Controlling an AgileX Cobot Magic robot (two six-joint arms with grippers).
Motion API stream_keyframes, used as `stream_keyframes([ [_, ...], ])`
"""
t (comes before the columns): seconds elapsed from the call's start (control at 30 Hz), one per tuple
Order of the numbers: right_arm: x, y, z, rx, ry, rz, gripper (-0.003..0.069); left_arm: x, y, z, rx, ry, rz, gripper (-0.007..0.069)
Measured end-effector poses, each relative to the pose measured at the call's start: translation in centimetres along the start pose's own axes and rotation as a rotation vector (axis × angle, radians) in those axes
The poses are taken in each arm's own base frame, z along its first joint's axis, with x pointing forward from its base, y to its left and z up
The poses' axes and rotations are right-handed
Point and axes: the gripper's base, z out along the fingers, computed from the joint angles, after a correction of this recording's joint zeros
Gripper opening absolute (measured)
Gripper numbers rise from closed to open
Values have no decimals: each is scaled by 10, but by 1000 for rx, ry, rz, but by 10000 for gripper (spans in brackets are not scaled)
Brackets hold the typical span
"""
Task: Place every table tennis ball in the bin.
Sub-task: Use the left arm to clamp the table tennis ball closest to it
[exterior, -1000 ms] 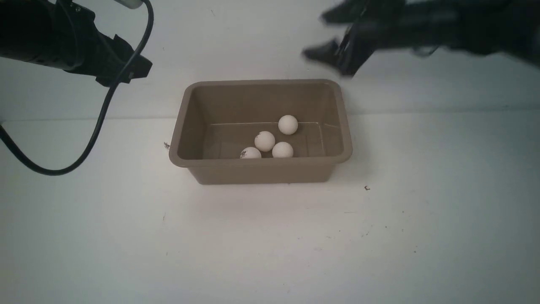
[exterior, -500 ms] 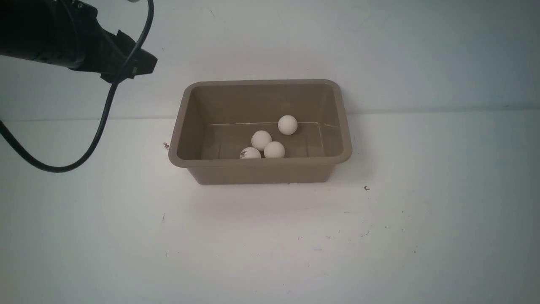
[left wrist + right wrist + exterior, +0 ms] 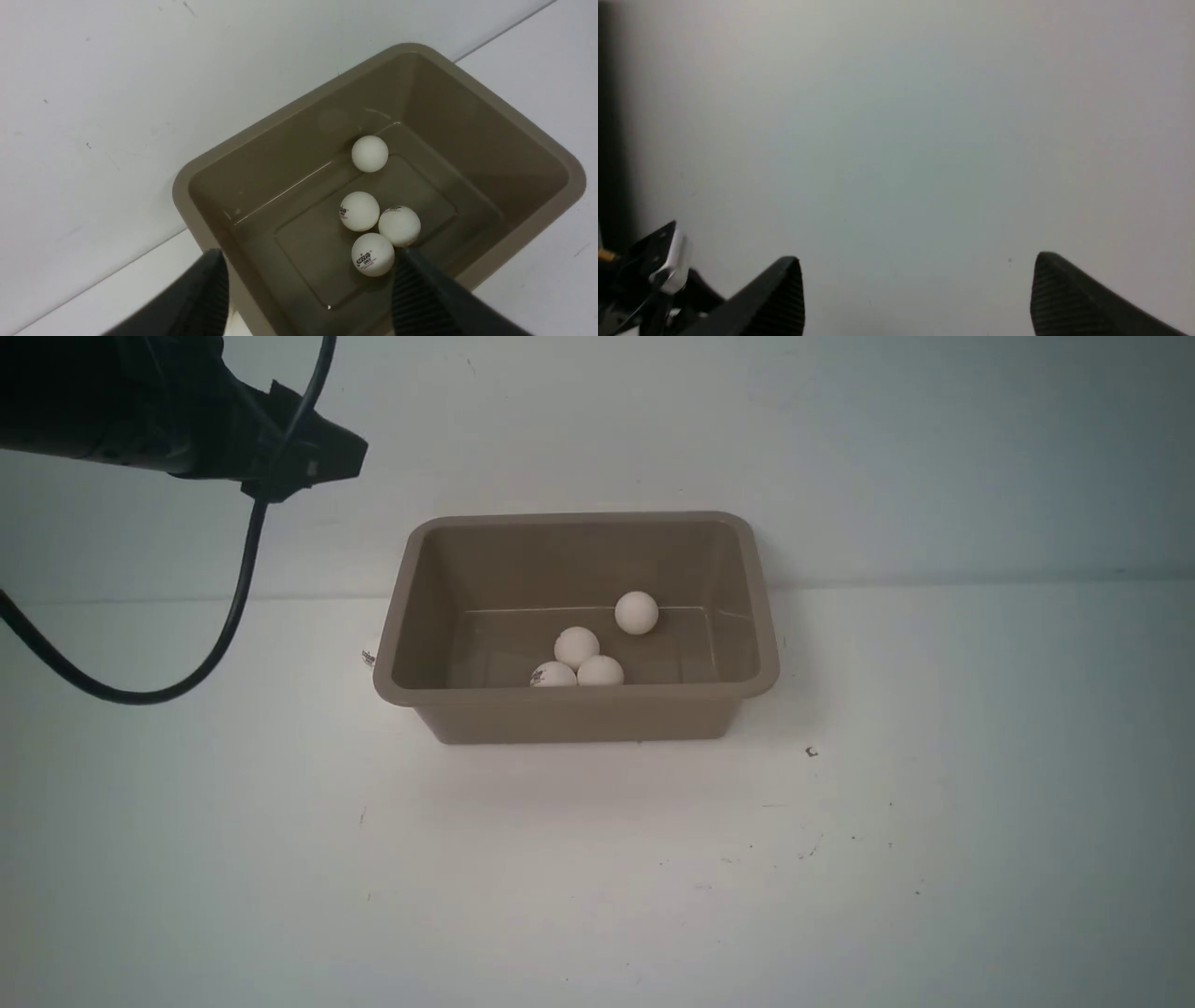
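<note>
At the left, the left pincer (image 3: pixel 310 275) hangs in the air off the left end of the bin (image 3: pixel 579 693), aimed down toward its inside, jaws spread with nothing between them. The bin stands at the far middle of the tabletop (image 3: pixel 597 877), close to the back wall (image 3: pixel 840 448); whether it touches the wall cannot be told. Its mouth faces straight up and its long axis runs left to right, parallel with the wall, the short sides facing the two arms. Four table tennis balls lie on its floor. The leftmost ball (image 3: pixel 554 674) rests by the near wall with dark print showing, and the second ball (image 3: pixel 576 647) sits just behind it. The third ball (image 3: pixel 600 670) sits beside both, the three bunched so close that they seem to touch. The lone ball (image 3: pixel 637 612) sits apart toward the far wall. Being round, the balls have no long axis. Only the printed marks give them a facing, and from the left wrist the nearest one's print turns upward. No ball shows on the bare tabletop. The right pincer (image 3: pixel 917 263), outside the front view, is spread wide and empty before a blank pale surface. The job looks finished or nearly so, unless more balls lie out of frame.
</note>
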Motion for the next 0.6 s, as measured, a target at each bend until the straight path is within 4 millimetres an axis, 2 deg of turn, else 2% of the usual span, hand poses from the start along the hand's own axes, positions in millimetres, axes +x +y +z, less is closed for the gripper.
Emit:
stream_keyframes([
  [0.1,5,15,-25,18,140,-14,594,-2,-1,0,14,-21,4,426],
  [0.17,9,19,-34,31,191,-15,594,-3,-2,0,19,-29,6,426],
  [0.3,39,23,-45,75,327,24,594,-4,-3,0,33,-48,4,426],
  [0.43,91,23,-46,103,486,64,594,-5,-5,0,56,-55,-2,426],
  [0.47,94,22,-45,103,496,67,594,-5,-5,0,58,-54,1,426],
  [0.53,134,25,-45,108,565,88,594,-5,-6,0,65,-52,11,426],
  [0.57,139,26,-46,112,561,85,594,-5,-6,0,65,-52,12,426],
  [0.6,153,28,-45,101,579,91,594,-5,-6,0,65,-52,12,426],
])
